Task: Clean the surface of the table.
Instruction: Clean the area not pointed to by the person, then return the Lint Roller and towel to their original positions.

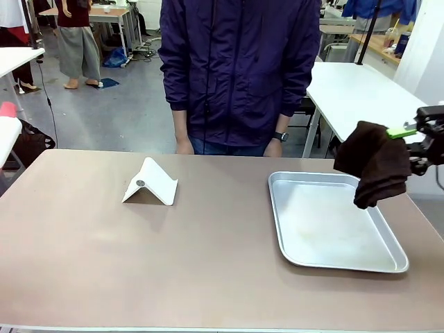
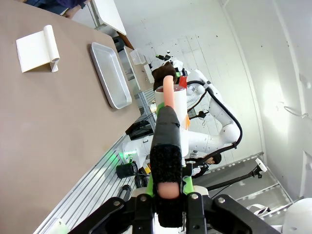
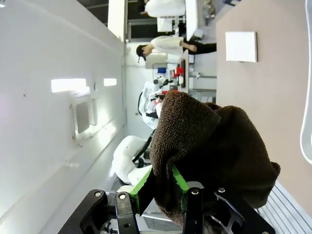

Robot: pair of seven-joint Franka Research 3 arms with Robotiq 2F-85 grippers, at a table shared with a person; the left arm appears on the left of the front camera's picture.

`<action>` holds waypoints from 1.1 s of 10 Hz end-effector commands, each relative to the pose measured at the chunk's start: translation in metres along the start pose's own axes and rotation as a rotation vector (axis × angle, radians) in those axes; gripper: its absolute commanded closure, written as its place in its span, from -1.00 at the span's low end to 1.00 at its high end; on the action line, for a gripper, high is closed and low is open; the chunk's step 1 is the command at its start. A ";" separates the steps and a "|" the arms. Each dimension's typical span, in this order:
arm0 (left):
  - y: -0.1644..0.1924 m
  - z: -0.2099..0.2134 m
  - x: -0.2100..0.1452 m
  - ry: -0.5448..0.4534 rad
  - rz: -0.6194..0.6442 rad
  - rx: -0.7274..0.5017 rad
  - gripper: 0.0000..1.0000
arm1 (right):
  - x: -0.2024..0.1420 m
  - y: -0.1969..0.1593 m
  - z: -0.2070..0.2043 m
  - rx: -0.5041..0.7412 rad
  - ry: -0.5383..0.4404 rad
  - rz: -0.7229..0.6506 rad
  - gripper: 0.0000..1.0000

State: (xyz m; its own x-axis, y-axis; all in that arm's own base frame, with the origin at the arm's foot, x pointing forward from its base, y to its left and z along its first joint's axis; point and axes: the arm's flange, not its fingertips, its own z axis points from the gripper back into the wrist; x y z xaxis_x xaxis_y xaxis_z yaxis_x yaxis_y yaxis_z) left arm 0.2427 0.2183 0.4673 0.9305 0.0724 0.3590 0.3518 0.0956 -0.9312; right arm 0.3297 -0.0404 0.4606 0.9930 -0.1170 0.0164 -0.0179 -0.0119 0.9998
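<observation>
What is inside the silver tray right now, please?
The tray looks empty, bare metal. The brown cloth, held in the right gripper, hangs before its far right corner, hiding that bit.

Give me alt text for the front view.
The right gripper holds a dark brown cloth in the air by the far right edge of a silver tray on the beige table. A folded white stand sits left of the tray; a person stands behind the table.

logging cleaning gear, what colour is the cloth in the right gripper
Dark brown. The cloth, held by the right gripper, shows best in the right wrist view.
</observation>
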 end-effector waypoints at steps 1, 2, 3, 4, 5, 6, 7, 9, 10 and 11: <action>-0.004 -0.002 0.002 -0.012 0.005 -0.009 0.55 | -0.070 -0.007 -0.014 0.001 -0.012 0.016 1.00; -0.004 -0.002 0.002 -0.012 0.005 -0.009 0.55 | -0.070 -0.010 -0.018 -0.021 -0.014 0.015 1.00; -0.004 -0.002 0.002 -0.012 0.005 -0.009 0.55 | -0.064 -0.013 -0.024 -0.040 -0.033 0.019 1.00; -0.004 -0.002 0.002 -0.012 0.005 -0.009 0.55 | -0.008 0.013 0.008 -0.015 -0.014 0.037 1.00; -0.004 -0.002 0.002 -0.012 0.005 -0.009 0.55 | -0.008 0.013 0.008 -0.015 -0.014 0.037 1.00; -0.004 -0.002 0.002 -0.012 0.005 -0.009 0.55 | -0.008 0.013 0.008 -0.015 -0.014 0.037 1.00; -0.004 -0.002 0.002 -0.012 0.005 -0.009 0.55 | -0.008 0.013 0.008 -0.015 -0.014 0.037 1.00; -0.004 -0.002 0.002 -0.012 0.005 -0.009 0.55 | -0.008 0.013 0.008 -0.015 -0.014 0.037 1.00; -0.004 -0.002 0.002 -0.012 0.005 -0.009 0.55 | -0.008 0.013 0.008 -0.015 -0.014 0.037 1.00; -0.004 -0.002 0.002 -0.012 0.005 -0.009 0.55 | -0.008 0.013 0.008 -0.015 -0.014 0.037 1.00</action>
State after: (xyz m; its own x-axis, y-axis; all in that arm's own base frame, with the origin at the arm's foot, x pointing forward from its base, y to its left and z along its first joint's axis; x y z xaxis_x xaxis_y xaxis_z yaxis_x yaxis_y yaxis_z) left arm 0.2427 0.2183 0.4673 0.9306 0.0725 0.3589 0.3517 0.0956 -0.9312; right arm 0.3225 -0.0467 0.4716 0.9900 -0.1325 0.0489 -0.0474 0.0142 0.9988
